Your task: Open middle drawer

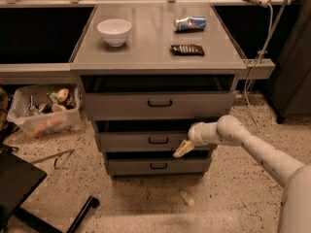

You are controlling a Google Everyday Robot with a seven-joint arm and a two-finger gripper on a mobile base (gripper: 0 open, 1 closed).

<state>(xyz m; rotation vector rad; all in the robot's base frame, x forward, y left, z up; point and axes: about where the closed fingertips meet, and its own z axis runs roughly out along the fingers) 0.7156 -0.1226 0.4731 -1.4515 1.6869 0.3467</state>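
gripper (183,148): low at the right part of the middle drawer (127,142), between top drawer (116,106) and bottom drawer (129,167), near its handle (158,140) but not on it, open or closed cannot tell; could miss the small loop and only push the front inward.

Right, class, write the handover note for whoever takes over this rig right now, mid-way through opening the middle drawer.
Gripper: in front of the middle drawer, just right of its black handle, not on it.
Middle drawer: between the top drawer and bottom drawer, handle untouched.
Done: gripper is at the drawer front.
Left: get onto the handle and pull the drawer out.
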